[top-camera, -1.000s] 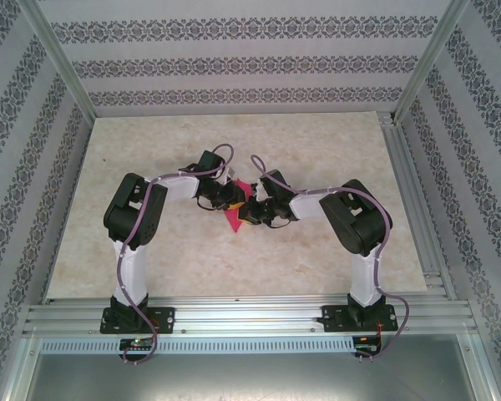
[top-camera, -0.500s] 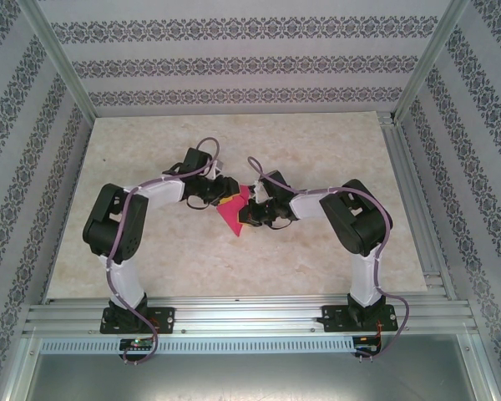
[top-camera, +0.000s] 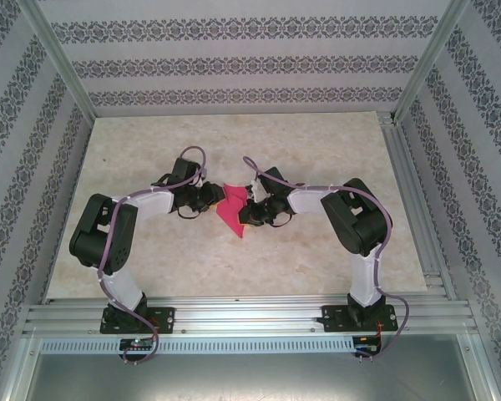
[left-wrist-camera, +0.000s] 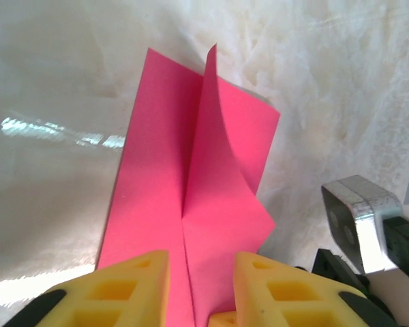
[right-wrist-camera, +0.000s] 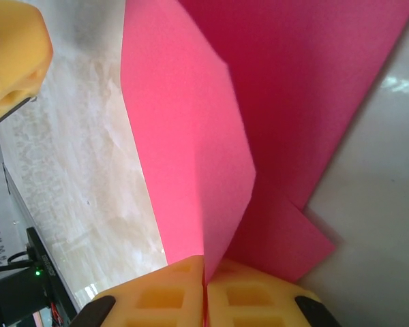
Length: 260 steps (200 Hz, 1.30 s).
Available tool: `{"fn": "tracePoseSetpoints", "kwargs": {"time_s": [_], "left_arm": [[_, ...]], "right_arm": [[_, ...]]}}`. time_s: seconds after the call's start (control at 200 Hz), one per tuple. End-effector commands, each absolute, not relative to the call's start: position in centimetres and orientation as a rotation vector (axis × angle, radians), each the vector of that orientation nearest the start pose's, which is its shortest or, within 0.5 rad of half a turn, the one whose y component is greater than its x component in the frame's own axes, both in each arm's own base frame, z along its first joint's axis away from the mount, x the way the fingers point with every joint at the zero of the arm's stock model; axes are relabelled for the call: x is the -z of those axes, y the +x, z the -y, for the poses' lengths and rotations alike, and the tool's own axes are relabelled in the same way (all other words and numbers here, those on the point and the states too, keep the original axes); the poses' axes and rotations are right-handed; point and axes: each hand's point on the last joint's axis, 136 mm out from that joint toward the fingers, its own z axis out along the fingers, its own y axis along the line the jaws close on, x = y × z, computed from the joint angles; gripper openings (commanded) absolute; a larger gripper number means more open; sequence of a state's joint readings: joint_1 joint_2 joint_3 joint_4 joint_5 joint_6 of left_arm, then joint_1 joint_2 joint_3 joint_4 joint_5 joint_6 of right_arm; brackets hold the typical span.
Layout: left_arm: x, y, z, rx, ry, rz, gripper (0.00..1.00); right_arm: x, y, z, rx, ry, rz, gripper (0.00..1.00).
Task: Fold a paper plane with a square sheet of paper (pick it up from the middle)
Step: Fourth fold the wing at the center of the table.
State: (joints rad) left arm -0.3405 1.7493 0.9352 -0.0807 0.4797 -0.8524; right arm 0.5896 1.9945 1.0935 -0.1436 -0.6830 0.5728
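Left gripper (top-camera: 212,201) and right gripper (top-camera: 247,213) meet in the middle of the table (top-camera: 317,150), with the pink paper (top-camera: 231,217) between them.

From the left wrist, the left gripper (left-wrist-camera: 201,276) has its yellow fingers (left-wrist-camera: 133,286) a little apart, one on each side of the fold in the paper (left-wrist-camera: 157,177). One flap (left-wrist-camera: 225,197) stands up.

From the right wrist, the right gripper (right-wrist-camera: 206,276) pinches the edge of the paper (right-wrist-camera: 191,136) tight.
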Motion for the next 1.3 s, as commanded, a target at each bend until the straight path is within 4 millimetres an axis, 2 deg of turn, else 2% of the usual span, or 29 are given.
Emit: {"fn": "tracePoseSetpoints", "kwargs": {"time_s": [0.0, 0.08, 0.305, 0.55, 0.769, 0.854, 1.189, 1.294], "left_arm": [[-8.4, 37.9, 22.6, 1.190, -0.396, -2.486, 0.27], [-9.4, 38.0, 23.3, 1.244, -0.345, -2.478, 0.23], [-8.3, 37.9, 26.4, 1.428, -0.287, -2.522, 0.18], [-5.2, 38.6, 26.7, 1.413, -0.345, -2.578, 0.17], [-1.4, 39.0, 25.8, 1.268, -0.376, -2.667, 0.17], [-1.4, 39.3, 25.6, 1.251, -0.380, -2.667, 0.17], [-3.6, 41.6, 25.3, 1.227, -0.323, -2.628, 0.22], [-3.1, 42.3, 25.4, 1.202, -0.323, -2.652, 0.22]], "right_arm": [[-2.9, 30.3, -34.3, -1.288, -0.305, -2.762, 0.07], [-2.2, 30.2, -34.0, -1.271, -0.284, -2.784, 0.07], [-1.8, 30.3, -34.0, -1.268, -0.263, -2.799, 0.06], [-1.9, 30.3, -33.9, -1.266, -0.263, -2.803, 0.06], [-1.6, 30.0, -33.7, -1.252, -0.257, -2.825, 0.06], [-1.4, 29.9, -33.5, -1.233, -0.261, -2.841, 0.06], [-0.7, 29.5, -32.9, -1.193, -0.256, -2.876, 0.03], [-0.7, 29.5, -32.9, -1.192, -0.255, -2.876, 0.03]]}}
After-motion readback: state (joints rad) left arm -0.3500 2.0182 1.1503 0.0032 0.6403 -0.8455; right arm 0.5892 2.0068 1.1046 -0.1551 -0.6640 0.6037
